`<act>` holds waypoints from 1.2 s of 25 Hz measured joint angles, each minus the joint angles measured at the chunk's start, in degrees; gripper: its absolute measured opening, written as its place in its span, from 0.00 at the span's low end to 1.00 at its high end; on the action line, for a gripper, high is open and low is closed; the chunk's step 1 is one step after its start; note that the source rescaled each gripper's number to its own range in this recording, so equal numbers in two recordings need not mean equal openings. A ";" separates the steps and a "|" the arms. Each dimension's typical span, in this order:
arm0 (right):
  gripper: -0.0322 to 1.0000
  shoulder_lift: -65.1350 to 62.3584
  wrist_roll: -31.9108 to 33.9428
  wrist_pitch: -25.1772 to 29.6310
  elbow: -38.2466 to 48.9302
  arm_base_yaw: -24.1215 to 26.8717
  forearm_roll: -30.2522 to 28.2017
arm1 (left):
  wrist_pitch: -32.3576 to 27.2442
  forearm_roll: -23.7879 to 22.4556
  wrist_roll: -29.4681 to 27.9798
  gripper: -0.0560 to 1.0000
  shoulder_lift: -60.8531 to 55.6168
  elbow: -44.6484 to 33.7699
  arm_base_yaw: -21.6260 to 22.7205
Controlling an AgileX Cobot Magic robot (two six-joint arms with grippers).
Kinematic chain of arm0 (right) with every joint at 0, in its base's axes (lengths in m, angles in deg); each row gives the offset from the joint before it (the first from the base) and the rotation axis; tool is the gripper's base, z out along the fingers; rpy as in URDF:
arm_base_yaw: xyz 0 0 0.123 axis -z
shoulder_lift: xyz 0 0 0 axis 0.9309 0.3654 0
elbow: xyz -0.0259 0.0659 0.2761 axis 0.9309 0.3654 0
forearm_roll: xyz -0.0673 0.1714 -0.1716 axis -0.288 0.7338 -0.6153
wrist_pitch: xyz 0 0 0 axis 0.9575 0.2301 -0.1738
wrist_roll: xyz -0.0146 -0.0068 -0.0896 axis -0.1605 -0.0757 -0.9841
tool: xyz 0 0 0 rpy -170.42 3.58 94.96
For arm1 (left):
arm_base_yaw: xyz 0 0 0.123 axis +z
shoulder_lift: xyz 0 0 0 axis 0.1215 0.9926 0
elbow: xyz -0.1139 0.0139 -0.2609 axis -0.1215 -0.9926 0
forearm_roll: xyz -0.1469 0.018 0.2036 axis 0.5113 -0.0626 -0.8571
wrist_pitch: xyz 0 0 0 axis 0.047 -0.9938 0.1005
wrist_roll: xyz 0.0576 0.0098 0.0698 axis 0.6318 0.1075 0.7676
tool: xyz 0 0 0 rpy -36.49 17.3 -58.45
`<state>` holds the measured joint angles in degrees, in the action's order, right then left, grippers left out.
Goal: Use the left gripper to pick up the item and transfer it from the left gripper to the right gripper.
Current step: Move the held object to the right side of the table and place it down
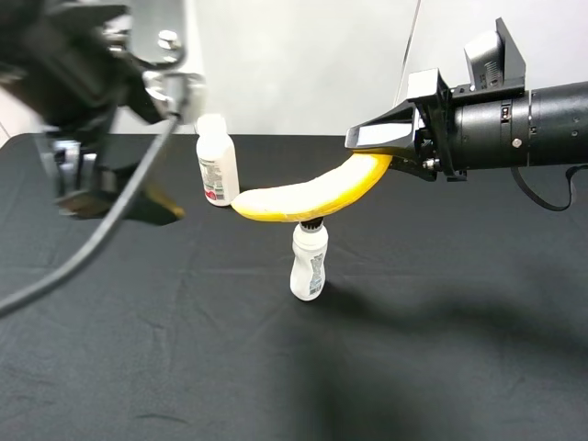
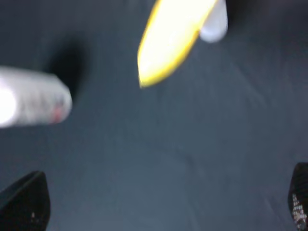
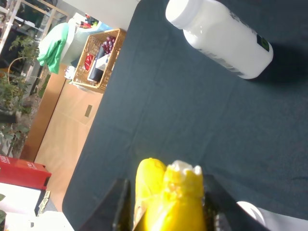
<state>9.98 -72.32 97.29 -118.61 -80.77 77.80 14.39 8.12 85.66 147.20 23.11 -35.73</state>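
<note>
Exterior high view: the right end effector (image 1: 377, 152) is clamped on one end of the banana (image 1: 303, 197). The rest of the fruit sticks out sideways from its jaws, unsupported. The free tip hangs just beside the white-capped bottle (image 1: 217, 161). The middle of the banana sits right over the cap of the black-capped bottle (image 1: 310, 264); whether it touches cannot be told. The left end effector (image 1: 115, 204) stands well away beyond that free tip, jaws spread wide and empty. The handover looks done. What counts now is a firm right grip and a straight lift before any sideways swing, as a sweep at this height would likely knock a bottle over.

Left wrist view, blurred: the left jaw tips are far apart with only the dark table (image 2: 159, 159) between them. The banana's tip (image 2: 168, 43) lies ahead of them, untouched, with a white bottle (image 2: 29, 103) off to one side. Pulling straight back looks unobstructed.

Right wrist view: the banana's end (image 3: 168, 197) sits squarely between the closed jaws. The white-capped bottle (image 3: 221, 41) stands ahead, and past it the table edge (image 3: 103, 144) drops off towards a wicker basket (image 3: 98, 62). The widest bare cloth lies on the camera side of both end effectors.
</note>
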 joint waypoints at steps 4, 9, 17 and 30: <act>0.04 0.00 0.93 0.00 0.00 0.00 0.00 | -7.61 -0.92 -10.00 1.00 -3.79 0.04 0.00; 0.04 0.00 1.22 0.18 0.00 0.00 0.00 | -11.88 -1.03 -23.47 1.00 -8.91 0.12 0.00; 0.04 0.00 1.89 0.58 0.00 0.00 0.37 | -11.94 -1.03 -34.95 1.00 -20.67 -6.66 0.00; 0.04 0.00 2.25 0.58 0.00 0.00 0.37 | -11.42 -0.36 -37.85 1.00 -45.73 -28.06 0.00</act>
<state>9.98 -70.07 97.87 -118.61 -80.77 78.17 2.96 7.76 47.81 101.47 -4.95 -35.73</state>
